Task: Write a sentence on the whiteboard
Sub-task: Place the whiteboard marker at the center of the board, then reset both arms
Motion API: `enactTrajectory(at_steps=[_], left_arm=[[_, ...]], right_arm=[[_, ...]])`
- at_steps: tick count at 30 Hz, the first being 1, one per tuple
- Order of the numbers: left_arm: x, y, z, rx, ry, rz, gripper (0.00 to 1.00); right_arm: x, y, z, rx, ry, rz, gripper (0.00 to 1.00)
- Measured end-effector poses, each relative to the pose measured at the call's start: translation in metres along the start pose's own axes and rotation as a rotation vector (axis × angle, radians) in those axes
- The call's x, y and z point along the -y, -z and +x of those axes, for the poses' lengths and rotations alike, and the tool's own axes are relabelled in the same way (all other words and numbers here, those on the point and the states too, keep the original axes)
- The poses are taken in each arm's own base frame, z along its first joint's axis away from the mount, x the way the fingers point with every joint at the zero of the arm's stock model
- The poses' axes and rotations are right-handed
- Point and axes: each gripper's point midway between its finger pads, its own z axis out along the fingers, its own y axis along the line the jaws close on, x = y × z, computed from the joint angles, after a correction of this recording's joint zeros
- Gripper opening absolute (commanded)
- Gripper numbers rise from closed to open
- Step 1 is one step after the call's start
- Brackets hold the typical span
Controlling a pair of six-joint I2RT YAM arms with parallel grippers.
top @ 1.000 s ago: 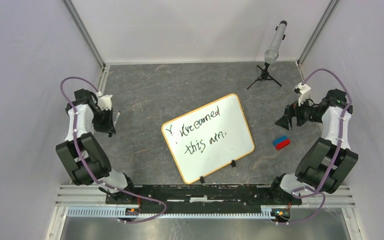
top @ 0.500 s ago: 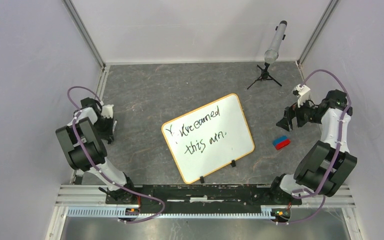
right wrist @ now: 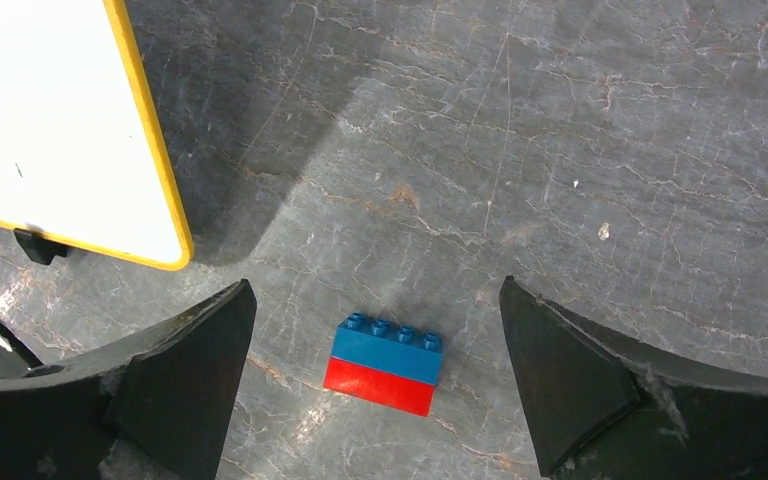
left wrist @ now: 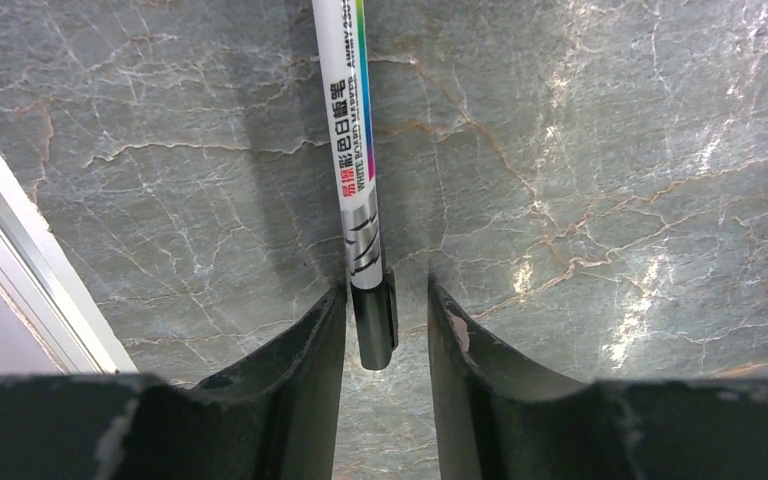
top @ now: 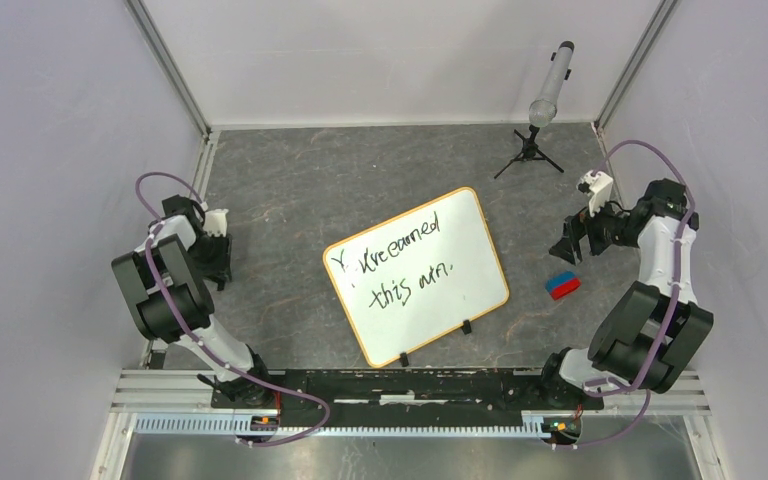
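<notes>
**Whiteboard [top: 420,275] stands propped up at centre frame**

Top view: its long axis is tilted from lower left to upper right. The sentence [top: 400,265] is legible only as "…earned this…".

Left wrist: the left gripper [left wrist: 387,290] is seen partly open. A marker [left wrist: 360,200] printed with Chinese characters lies unclamped between its fingers, upper end cut off.

Right wrist: the right gripper [right wrist: 375,283] is spread wide, empty, above a brick [right wrist: 385,357].

The table top [top: 290,190] is dark gray stone with thin cracks like marble, and light shines off it in spots. Pale purple walls [top: 50,120] stand on both sides, and a white wall [top: 380,60] stands at the back. Silver metal rails [top: 172,75] run along the corners.
</notes>
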Motion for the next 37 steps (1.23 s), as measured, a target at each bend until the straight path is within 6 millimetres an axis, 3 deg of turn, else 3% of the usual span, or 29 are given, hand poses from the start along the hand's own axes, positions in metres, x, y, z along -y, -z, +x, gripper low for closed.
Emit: enactTrajectory(at_steps=[2,7,8,10,13,17,20,24,29,33,37], left_arm=[[0.0,0.0,0.0,0.001,-0.003,0.002,0.47],[0.002,0.002,0.001,-0.006,-0.016,0.012,0.79],[0.002,0.004,0.002,-0.012,-0.017,0.014,0.82],[0.003,0.01,-0.001,-0.015,-0.026,0.017,0.95],[0.004,0.03,-0.021,0.022,-0.054,0.003,1.0],[0.011,0.075,-0.072,0.143,-0.137,-0.04,1.0],[0.019,0.124,-0.119,0.27,-0.183,-0.039,1.0],[0.023,0.207,-0.175,0.486,-0.183,-0.026,1.0],[0.03,0.288,-0.212,0.705,-0.132,0.003,1.0],[0.03,0.318,-0.22,0.786,-0.061,0.018,1.0],[0.025,0.318,-0.219,0.787,0.008,0.032,1.0]], right_arm=[[0.0,-0.001,0.0,-0.003,0.004,0.001,0.98],[0.002,0.0,0.001,-0.018,0.002,0.013,0.98],[0.003,0.002,-0.001,-0.018,0.004,0.017,0.98],[0.008,0.006,-0.008,-0.014,0.013,0.033,0.98],[0.023,0.016,-0.029,0.002,0.042,0.08,0.98],[0.05,0.032,-0.064,0.035,0.076,0.153,0.98],[0.072,0.048,-0.097,0.069,0.103,0.22,0.98],[0.098,0.07,-0.141,0.129,0.139,0.308,0.98],[0.126,0.102,-0.197,0.236,0.17,0.416,0.98],[0.144,0.13,-0.219,0.321,0.154,0.495,0.98],[0.155,0.147,-0.224,0.364,0.126,0.542,0.98]])
